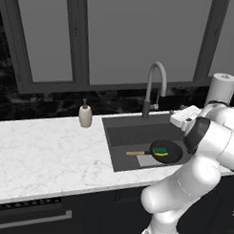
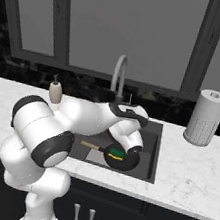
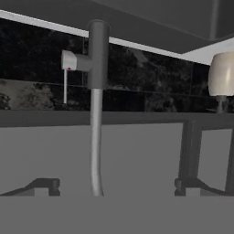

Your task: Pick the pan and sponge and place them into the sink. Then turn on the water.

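The black pan (image 1: 171, 154) (image 2: 125, 163) lies on the floor of the dark sink (image 1: 123, 133) (image 2: 147, 154), its wooden handle pointing left. The green and yellow sponge (image 1: 160, 150) (image 2: 116, 155) rests inside the pan. My gripper (image 1: 174, 112) (image 2: 129, 106) (image 3: 116, 187) hovers over the back of the basin, just in front of the grey gooseneck faucet (image 1: 156, 82) (image 2: 119, 75) (image 3: 97, 137). Its jaws stand wide open with nothing between them. The hand view is upside down, so the faucet's base and side handle (image 3: 73, 61) appear at the top. No water is in view.
A beige soap dispenser (image 1: 85, 115) (image 2: 55, 92) (image 3: 222, 73) stands left of the sink at the counter's back. A paper towel roll (image 1: 221, 89) (image 2: 206, 118) stands to the right. White marble counter (image 1: 41, 149) stretches left; a dark backsplash and window rise behind.
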